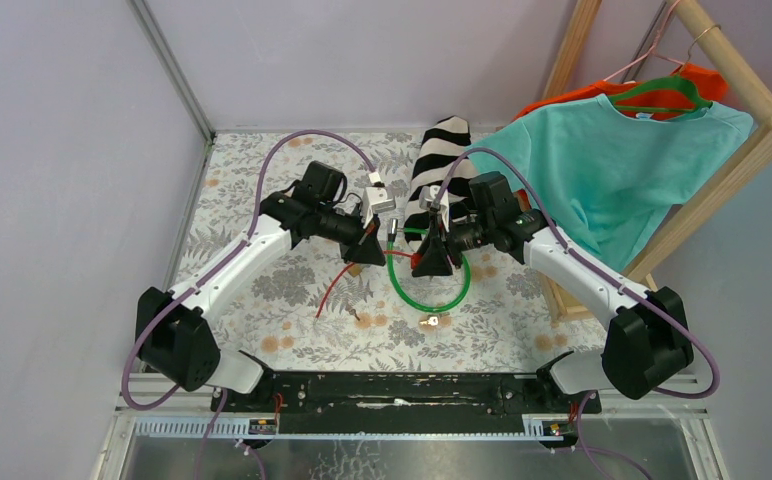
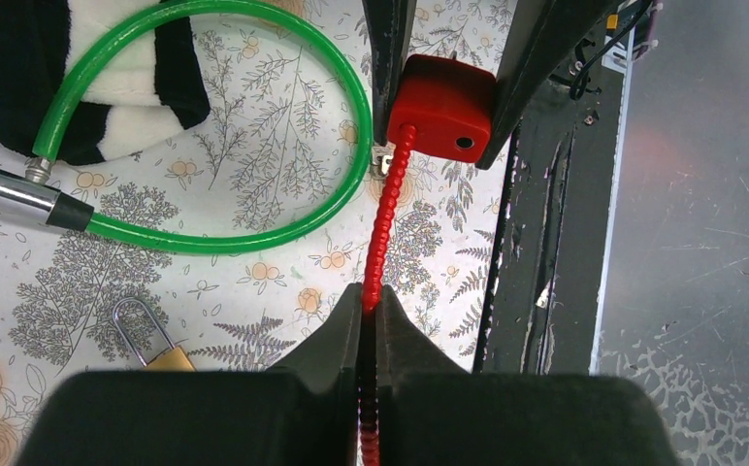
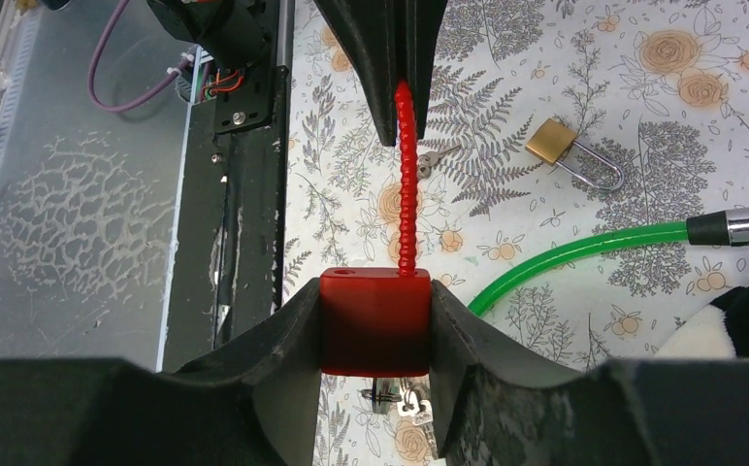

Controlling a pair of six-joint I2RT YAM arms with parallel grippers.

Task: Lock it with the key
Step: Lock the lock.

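Your right gripper [image 3: 375, 296] is clamped on the red lock body [image 3: 375, 335], held above the floral table [image 3: 642, 58]; your left gripper [image 2: 369, 299] pinches its ribbed red cable [image 2: 387, 214]; a key [image 3: 429, 160] lies on the table below.

Red cable lock [image 3: 375, 320]; keys [image 3: 397, 400] lying on the table below

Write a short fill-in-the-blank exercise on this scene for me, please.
1. The right gripper is shut on a lock body coloured ____.
2. The left gripper is shut on that lock's ribbed ____.
3. The cable lock lying on the table is coloured ____.
Missing words: red; cable; green.
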